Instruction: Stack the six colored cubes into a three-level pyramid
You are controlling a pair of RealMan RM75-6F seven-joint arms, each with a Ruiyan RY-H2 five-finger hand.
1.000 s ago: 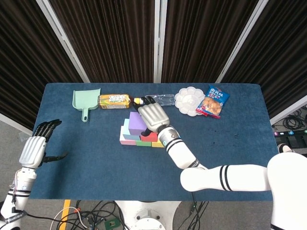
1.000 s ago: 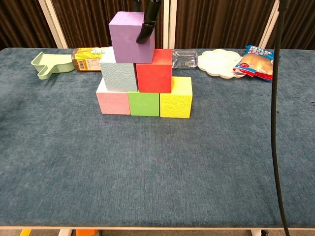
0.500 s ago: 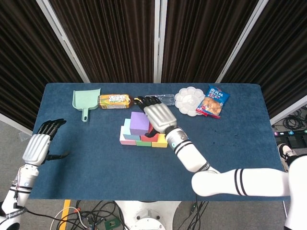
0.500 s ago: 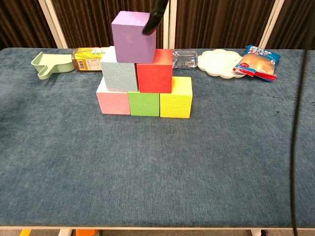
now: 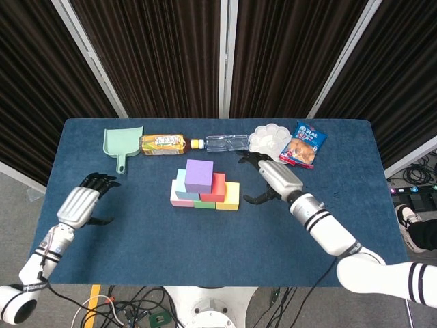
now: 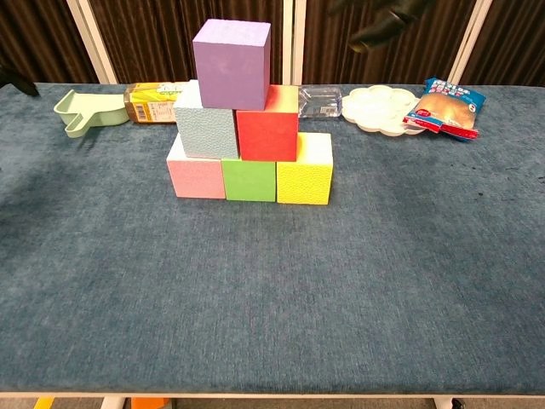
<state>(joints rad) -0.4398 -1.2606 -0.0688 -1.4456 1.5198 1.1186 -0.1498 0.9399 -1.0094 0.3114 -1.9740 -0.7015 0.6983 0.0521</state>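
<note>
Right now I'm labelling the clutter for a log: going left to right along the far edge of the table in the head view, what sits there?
Green dustpan → tea bottle → clear water bottle → white paint palette → snack bag.

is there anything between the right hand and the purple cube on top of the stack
Nothing visible. The right hand hangs open to the right of the pyramid, with only open air above the red and yellow cubes between it and the purple cube. The bottle and the white palette lie further back, off that line.
</note>
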